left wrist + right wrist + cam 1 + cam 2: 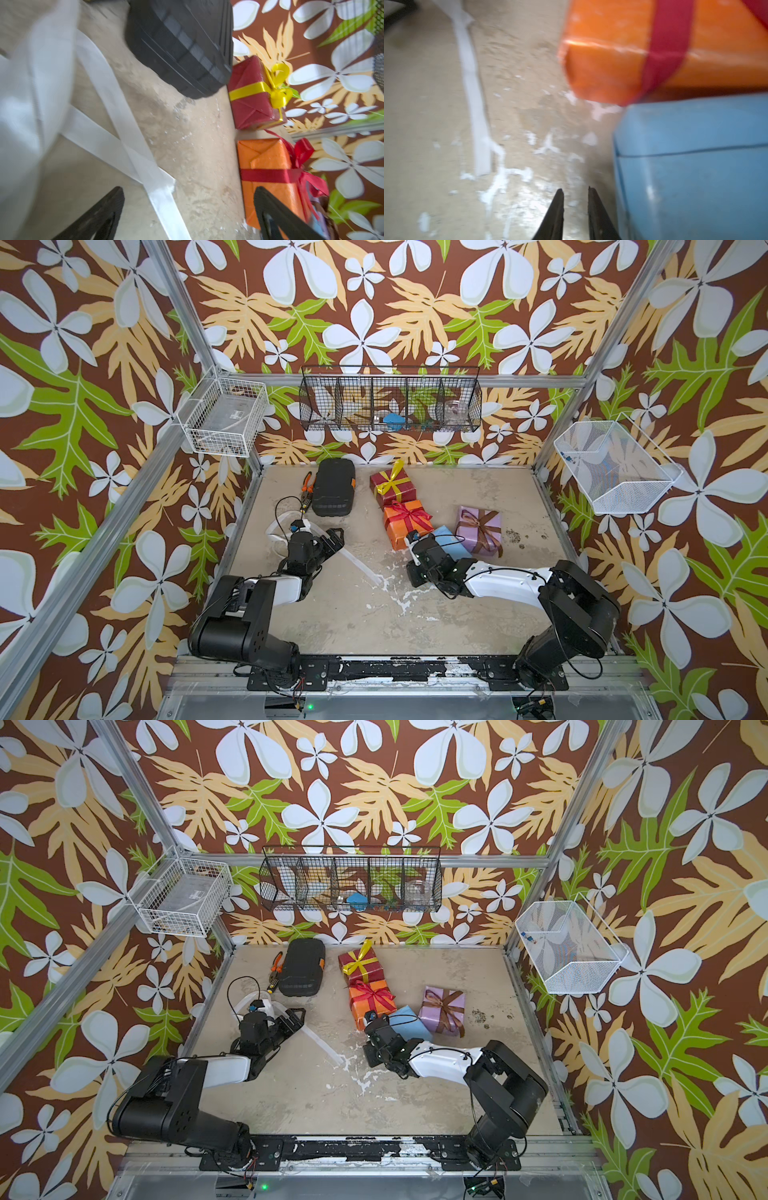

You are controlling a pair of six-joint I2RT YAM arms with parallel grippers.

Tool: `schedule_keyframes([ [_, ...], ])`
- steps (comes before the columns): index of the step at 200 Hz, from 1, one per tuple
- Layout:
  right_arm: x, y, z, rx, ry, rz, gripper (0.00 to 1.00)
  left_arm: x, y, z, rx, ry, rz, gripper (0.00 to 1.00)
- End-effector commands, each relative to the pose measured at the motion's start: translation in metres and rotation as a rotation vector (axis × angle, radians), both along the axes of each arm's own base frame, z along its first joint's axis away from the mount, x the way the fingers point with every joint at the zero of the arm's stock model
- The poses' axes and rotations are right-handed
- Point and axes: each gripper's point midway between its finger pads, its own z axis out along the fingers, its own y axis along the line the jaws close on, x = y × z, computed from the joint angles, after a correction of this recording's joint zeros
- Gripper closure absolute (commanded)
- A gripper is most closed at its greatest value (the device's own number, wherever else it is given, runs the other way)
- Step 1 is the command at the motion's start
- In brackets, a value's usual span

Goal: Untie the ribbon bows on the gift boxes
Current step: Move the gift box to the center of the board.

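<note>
At the back stands a dark red gift box (400, 492) with a yellow bow (392, 482). In front of it is an orange box (400, 533) with a tied red bow (409, 514). The lilac box (494, 519) carries a brown bow (478, 527). The light blue box (451, 540) shows no ribbon. A white ribbon (358, 561) lies loose on the floor. My left gripper (188, 193) stands wide open above that ribbon (133, 133), holding nothing. My right gripper (575, 189) hovers over bare floor beside the blue box (695, 166), jaws a narrow gap apart and empty.
A black tool case (333, 487) lies at the back left, with pliers (306, 483) and a small screwdriver (304, 504) beside it. Wire baskets (388, 404) hang on the walls. The floor (332, 614) shows white paint flecks.
</note>
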Motion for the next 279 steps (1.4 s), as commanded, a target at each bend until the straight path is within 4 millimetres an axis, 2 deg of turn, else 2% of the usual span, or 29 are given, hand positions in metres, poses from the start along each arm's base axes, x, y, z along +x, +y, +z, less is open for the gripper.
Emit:
schedule_keyframes([
  [1,0.009,-0.035,0.002,-0.032,-0.032,-0.1,0.76,-0.012,0.037,-0.009,0.19,0.075,0.121,0.0],
  [16,0.014,-0.058,0.006,-0.031,-0.046,-0.149,0.76,-0.011,0.036,0.005,0.181,0.035,0.118,0.0],
  [31,0.021,-0.083,0.007,-0.028,-0.052,-0.204,0.76,-0.009,0.022,0.012,0.135,0.005,0.053,0.0],
  [59,0.032,-0.132,0.005,-0.01,-0.048,-0.315,0.76,-0.005,-0.017,0.017,0.029,-0.002,-0.114,0.0],
  [80,0.043,-0.149,0.011,0.045,-0.067,-0.349,0.76,-0.002,-0.05,0.022,0.007,-0.007,-0.217,0.0],
  [94,0.051,-0.141,0.019,0.075,-0.08,-0.317,0.76,0.001,-0.071,0.03,-0.014,-0.019,-0.272,0.0],
  [110,0.062,-0.117,0.034,0.158,-0.076,-0.235,0.73,0.007,-0.096,0.043,-0.04,-0.047,-0.333,0.0],
  [125,0.068,-0.092,0.054,0.26,-0.076,-0.141,0.59,0.015,-0.117,0.056,-0.064,-0.079,-0.386,0.0],
  [145,0.079,-0.075,0.085,0.35,-0.127,-0.094,0.31,0.027,-0.138,0.066,-0.076,-0.104,-0.437,0.0],
  [161,0.092,-0.068,0.106,0.387,-0.188,-0.07,0.24,0.037,-0.155,0.068,-0.078,-0.117,-0.475,0.0],
  [175,0.104,-0.06,0.116,0.403,-0.222,-0.042,0.23,0.045,-0.168,0.067,-0.1,-0.124,-0.504,0.0],
  [196,0.121,-0.041,0.12,0.435,-0.221,0.034,0.23,0.052,-0.188,0.062,-0.129,-0.126,-0.554,0.0],
  [212,0.131,-0.03,0.115,0.455,-0.199,0.073,0.23,0.057,-0.197,0.055,-0.133,-0.115,-0.569,0.01],
  [236,0.14,-0.019,0.098,0.471,-0.16,0.101,0.23,0.06,-0.208,0.048,-0.146,-0.108,-0.59,0.03],
  [252,0.14,-0.011,0.084,0.492,-0.114,0.127,0.23,0.06,-0.214,0.042,-0.161,-0.101,-0.609,0.04],
  [279,0.131,0.0,0.075,0.563,-0.053,0.176,0.25,0.057,-0.224,0.038,-0.192,-0.097,-0.64,0.05],
])
